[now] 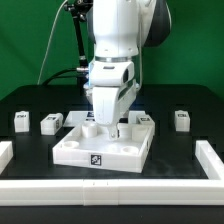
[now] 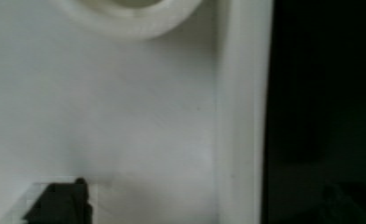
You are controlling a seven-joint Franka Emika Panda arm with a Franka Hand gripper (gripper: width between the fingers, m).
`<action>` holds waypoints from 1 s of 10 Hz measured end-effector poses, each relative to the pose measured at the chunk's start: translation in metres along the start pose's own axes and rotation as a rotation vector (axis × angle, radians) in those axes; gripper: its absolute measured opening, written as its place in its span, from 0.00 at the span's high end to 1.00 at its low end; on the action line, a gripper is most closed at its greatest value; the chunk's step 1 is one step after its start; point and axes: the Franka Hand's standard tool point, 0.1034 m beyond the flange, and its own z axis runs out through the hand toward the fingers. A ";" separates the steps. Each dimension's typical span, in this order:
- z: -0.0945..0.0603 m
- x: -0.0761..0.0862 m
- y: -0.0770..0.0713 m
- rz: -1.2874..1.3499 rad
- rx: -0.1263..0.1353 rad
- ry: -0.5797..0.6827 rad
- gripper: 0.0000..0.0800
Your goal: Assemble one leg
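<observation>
The white square tabletop [image 1: 104, 147] lies flat in the middle of the black table, with a marker tag on its front wall. My gripper [image 1: 114, 126] is lowered onto its back part. In the wrist view the tabletop's surface [image 2: 144, 110] fills the picture, with a round corner socket [image 2: 137, 14] and the tabletop's edge against the black table. One dark finger [image 2: 57, 202] rests over the white surface and the other shows faintly over the black table, so the jaws stand wide apart around that edge with no leg between them. Two legs [image 1: 21, 121] [image 1: 50, 122] stand at the exterior view's left.
Another leg [image 1: 181, 120] stands at the exterior view's right, and one more [image 1: 145, 120] stands by the tabletop's back right corner. White rails [image 1: 211, 160] border the table at the front and both sides. A green wall stands behind.
</observation>
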 end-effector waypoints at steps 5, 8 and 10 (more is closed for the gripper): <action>-0.001 0.002 0.002 0.019 0.000 -0.001 0.25; -0.001 0.002 0.001 0.020 0.001 -0.001 0.69; -0.001 0.002 0.002 0.020 -0.001 0.000 0.86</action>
